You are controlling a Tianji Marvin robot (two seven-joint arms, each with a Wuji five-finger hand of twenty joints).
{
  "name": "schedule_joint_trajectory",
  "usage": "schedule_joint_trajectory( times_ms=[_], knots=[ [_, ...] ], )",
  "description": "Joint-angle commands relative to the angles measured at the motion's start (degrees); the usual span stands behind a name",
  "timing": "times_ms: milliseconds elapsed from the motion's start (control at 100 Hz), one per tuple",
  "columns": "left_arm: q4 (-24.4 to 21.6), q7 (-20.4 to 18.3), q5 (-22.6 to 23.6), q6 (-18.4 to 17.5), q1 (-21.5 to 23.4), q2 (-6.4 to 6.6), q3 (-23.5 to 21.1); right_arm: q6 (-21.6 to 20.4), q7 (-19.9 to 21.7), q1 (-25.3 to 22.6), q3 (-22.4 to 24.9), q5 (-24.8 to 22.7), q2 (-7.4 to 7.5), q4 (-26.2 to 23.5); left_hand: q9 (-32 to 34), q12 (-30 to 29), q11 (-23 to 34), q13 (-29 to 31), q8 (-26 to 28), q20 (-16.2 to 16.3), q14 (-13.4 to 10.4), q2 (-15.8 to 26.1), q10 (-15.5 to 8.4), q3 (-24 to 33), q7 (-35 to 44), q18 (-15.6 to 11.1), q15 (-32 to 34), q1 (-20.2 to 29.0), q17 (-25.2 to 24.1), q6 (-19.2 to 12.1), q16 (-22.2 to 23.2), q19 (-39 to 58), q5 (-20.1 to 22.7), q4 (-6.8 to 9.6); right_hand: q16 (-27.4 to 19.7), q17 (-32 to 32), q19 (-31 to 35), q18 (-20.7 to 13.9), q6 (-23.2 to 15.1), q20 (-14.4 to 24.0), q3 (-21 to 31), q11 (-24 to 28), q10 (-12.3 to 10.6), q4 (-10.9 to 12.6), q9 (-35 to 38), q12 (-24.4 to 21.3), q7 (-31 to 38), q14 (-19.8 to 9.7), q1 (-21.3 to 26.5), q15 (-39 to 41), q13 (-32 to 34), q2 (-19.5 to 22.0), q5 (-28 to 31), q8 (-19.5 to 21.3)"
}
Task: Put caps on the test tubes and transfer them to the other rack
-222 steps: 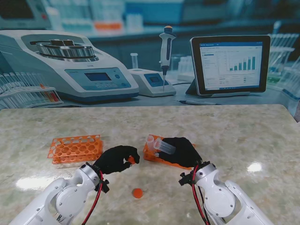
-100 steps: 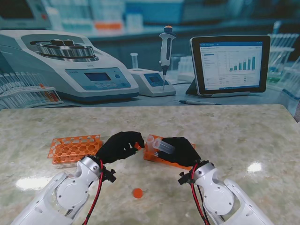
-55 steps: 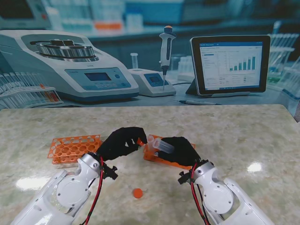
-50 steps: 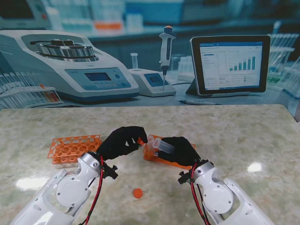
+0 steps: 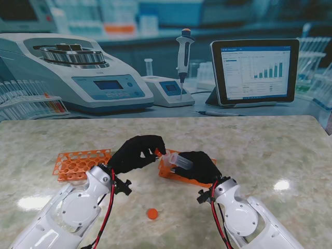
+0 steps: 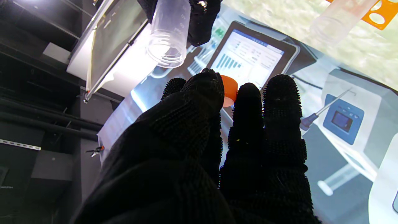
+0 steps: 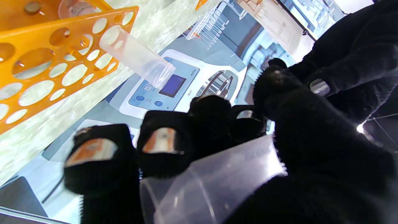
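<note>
Looking down from the stand, the left hand (image 5: 136, 153) pinches a small orange screw cap (image 5: 157, 152) just beside the open mouth of a clear plastic test tube (image 5: 179, 160), gripped tilted by the right hand (image 5: 199, 167) above the orange perforated rack (image 5: 179, 175) on the marbled counter (image 5: 270, 155). Left wrist view: cap (image 6: 229, 90) between fingertips (image 6: 248, 93), tube mouth (image 6: 166, 46) near. Right wrist view: tube (image 7: 211, 183) clasped.

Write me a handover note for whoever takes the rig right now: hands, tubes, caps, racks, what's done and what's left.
Left hand: pinching an orange cap, close to the tube mouth, not yet on.
Right hand: shut on an open test tube, tilted, mouth toward the left hand.
Source rack lies under the right hand; another uncapped tube stands in it.
Spare cap lies on the table nearer to me.
Other rack, left, shows no tubes.
Done: tube and cap picked up.
Left: seat the cap, move the tube to the left rack, repeat.
</note>
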Motion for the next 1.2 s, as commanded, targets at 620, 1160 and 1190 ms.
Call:
schedule_joint_trajectory(
  times_ms=[620, 1160, 1190],
  knots=[
    [-4.3, -1.8, 0.0, -2.5, 2.8, 0.62, -0.1, 1.1, 0.5, 0.7, -0.6, 0.9, -0.33, 0.8, 2.5, 0.8, 2.1, 0.9, -0.4, 0.1, 0.7, 2.2, 0.9, 3.1, -0.9, -0.5, -0.8, 5.5, -0.4, 0.6, 1.4, -1.5, 0.5, -0.7, 0.0, 0.7, 0.7, 1.0, -2.3, -0.7, -0.8, 0.8, 0.0, -1.0, -0.3, -0.2, 0.2, -0.9, 0.9, 0.6, 1.2, 0.5, 0.3, 1.3],
    [-3.6, -2.1, 0.2, -1.8, 2.2, 0.68, 1.6, 0.8, 0.5, 0.9, -0.5, 1.0, -0.33, 1.3, 2.5, 0.9, 2.0, 0.8, -0.4, 0.4, 0.7, 2.4, 0.9, 3.1, -1.0, -0.5, -0.8, 5.5, -0.5, 0.6, 1.5, -1.6, 0.5, -0.61, -0.1, 0.7, 0.7, 1.0, -2.2, -0.7, -0.8, 0.8, -0.1, -1.0, -0.3, -0.2, 0.1, -0.9, 0.8, 0.6, 1.2, 0.4, 0.4, 1.3],
    [-3.5, -2.0, 0.2, -1.8, 2.1, 0.66, 1.7, 0.8, 0.5, 0.9, -0.5, 0.9, -0.33, 1.3, 2.6, 0.9, 2.1, 0.9, -0.4, 0.4, 0.8, 2.4, 0.9, 3.0, -1.0, -0.5, -0.8, 5.5, -0.5, 0.6, 1.5, -1.6, 0.5, -0.62, -0.1, 0.7, 0.7, 1.0, -2.2, -0.7, -0.8, 0.8, -0.1, -1.0, -0.3, -0.2, 0.1, -0.9, 0.8, 0.6, 1.2, 0.4, 0.4, 1.3]
  ],
)
